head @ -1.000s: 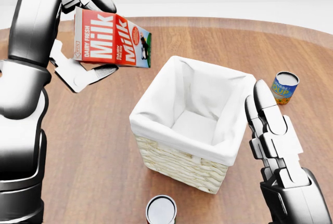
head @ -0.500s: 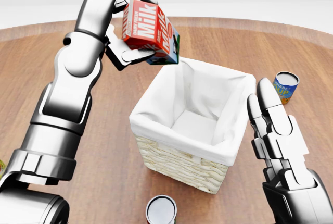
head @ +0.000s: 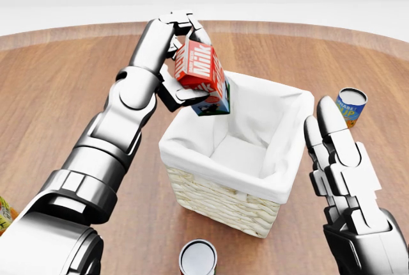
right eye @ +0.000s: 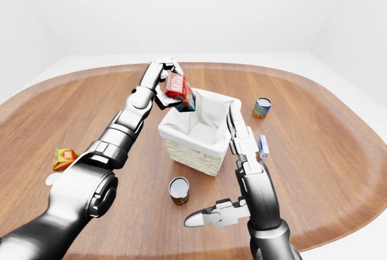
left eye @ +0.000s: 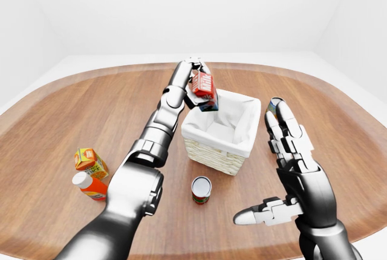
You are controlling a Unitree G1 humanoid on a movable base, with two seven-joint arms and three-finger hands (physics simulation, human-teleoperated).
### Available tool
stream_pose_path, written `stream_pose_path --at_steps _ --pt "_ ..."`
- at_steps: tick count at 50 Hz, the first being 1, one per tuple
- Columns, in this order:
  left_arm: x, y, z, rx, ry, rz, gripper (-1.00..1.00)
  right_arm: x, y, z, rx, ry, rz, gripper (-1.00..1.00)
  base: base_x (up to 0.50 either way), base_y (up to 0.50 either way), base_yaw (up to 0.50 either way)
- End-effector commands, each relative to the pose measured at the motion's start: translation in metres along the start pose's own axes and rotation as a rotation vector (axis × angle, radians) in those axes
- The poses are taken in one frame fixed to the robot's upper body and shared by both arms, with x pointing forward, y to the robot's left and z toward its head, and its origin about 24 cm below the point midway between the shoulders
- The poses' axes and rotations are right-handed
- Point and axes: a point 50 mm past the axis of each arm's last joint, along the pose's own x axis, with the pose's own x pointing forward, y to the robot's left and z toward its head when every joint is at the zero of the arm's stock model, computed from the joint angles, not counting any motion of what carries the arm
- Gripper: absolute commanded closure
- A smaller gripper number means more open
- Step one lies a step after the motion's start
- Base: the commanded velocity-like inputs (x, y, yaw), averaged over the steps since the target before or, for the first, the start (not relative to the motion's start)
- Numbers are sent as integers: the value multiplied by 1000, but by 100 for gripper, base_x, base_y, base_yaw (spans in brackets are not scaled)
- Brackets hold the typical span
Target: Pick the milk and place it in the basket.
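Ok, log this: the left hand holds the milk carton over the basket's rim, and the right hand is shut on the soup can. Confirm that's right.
One part is wrong. The right hand is open and holds nothing; the soup can stands apart on the table, as the head view shows. The rest stands: the left hand holds the milk carton over the rim of the basket.

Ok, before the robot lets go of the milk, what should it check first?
1. Left hand gripping the milk: ok, fingers closed round it.
2. Milk over the basket opening: not ok, it hangs tilted above the rim's top-left corner in the head view.
3. Inside of the basket free: ok, only the white liner shows.
4. Right hand out of the way: ok, open, beside the basket on the right.
5. Cans clear of the drop: ok, the can and the blue can stand apart on the table.
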Motion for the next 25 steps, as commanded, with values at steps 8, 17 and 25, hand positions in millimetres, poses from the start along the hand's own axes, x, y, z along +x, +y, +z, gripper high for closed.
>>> stream_pose_path --at_steps 8,17,25 --pt "-1 -20 -7 -79 61 2 100 -1 2 -3 6 17 8 -100 0 0 0" --pt "-2 -21 1 -136 21 -2 100 -1 2 -4 6 22 10 -100 0 0 0" --pt "-4 -29 -6 -121 52 -7 100 -1 3 -5 8 25 13 -100 0 0 0"
